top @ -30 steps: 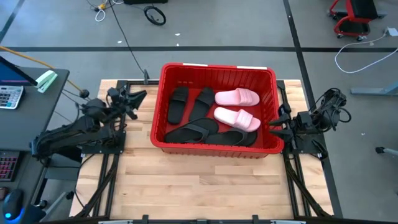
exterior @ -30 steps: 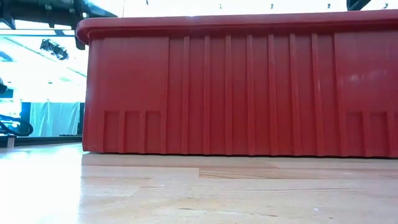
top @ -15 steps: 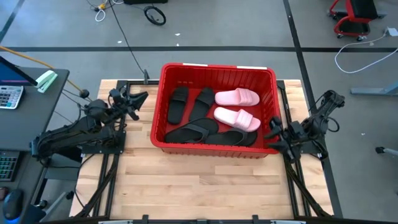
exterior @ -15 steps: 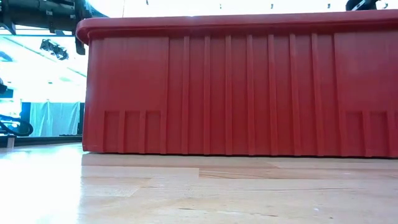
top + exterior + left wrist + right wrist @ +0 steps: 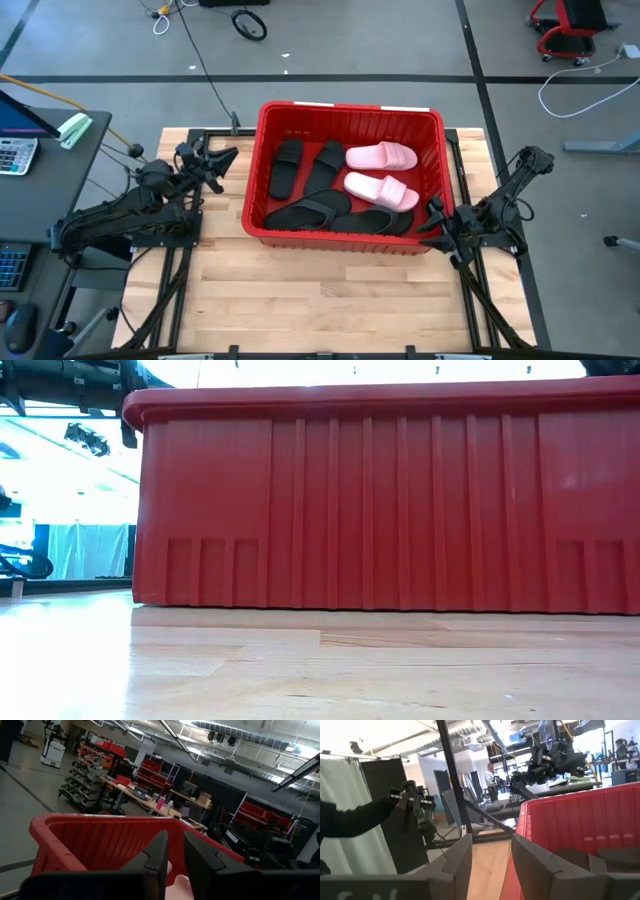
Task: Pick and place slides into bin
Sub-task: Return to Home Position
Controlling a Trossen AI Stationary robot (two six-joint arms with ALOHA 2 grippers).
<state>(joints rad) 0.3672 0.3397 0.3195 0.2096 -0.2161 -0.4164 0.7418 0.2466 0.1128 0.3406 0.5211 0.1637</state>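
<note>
The red bin (image 5: 254, 175) stands on the far middle of the wooden table, and its near wall fills the low view (image 5: 380, 500). In it lie four black slides (image 5: 306, 209) and two pink slides (image 5: 381, 190), resting on the bin floor and partly on each other. My left gripper (image 5: 224, 157) hovers left of the bin's far left corner, fingers a narrow gap apart, empty; its wrist view looks over the bin's rim (image 5: 90, 822). My right gripper (image 5: 432, 215) is open and empty beside the bin's near right corner (image 5: 580, 815).
Bare wooden table (image 5: 330, 300) lies between the bin and the near edge. Black frame rails (image 5: 170, 280) run along both table sides. A desk with a calculator (image 5: 15, 155) stands off the left. A person (image 5: 490, 775) stands far off in the room.
My right gripper has moved toward the table's near edge along the bin's right wall, from the wall's middle to its near right corner, staying open and empty. The bin and slides have not moved.
</note>
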